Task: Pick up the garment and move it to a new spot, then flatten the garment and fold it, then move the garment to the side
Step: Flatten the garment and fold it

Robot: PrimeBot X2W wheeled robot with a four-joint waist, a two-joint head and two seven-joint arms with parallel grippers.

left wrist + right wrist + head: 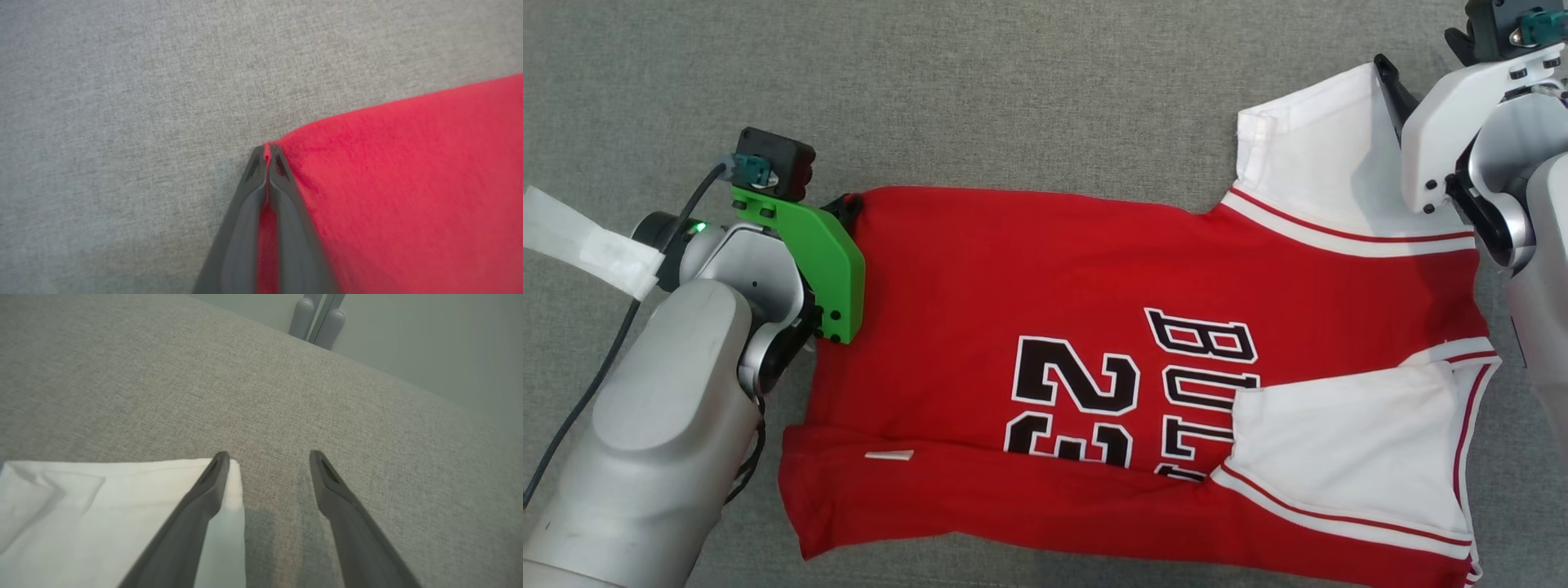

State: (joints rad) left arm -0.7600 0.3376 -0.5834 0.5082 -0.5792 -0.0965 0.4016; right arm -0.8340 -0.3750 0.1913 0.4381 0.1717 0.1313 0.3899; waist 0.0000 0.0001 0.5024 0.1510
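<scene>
The garment (pixel 1054 278) is a red jersey with black lettering and white sleeves, spread on a grey fabric surface (pixel 1013 90). My left gripper (pixel 848 204) sits at the garment's far left corner. In the left wrist view it (pixel 267 157) is shut on the garment, pinching the red corner (pixel 408 183). My right gripper (pixel 1388 82) hovers at the far right white sleeve (pixel 1323 155). In the right wrist view it (pixel 269 459) is open, one finger over the sleeve's corner (pixel 102 522) and the other over bare surface, with nothing between them.
A white tape strip (pixel 588 241) hangs by the left arm's cable. A small white tag (pixel 889 455) lies by the crease in from the garment's near edge. The surface's far edge (pixel 408 390) shows in the right wrist view, with grey posts (pixel 316 318) beyond it.
</scene>
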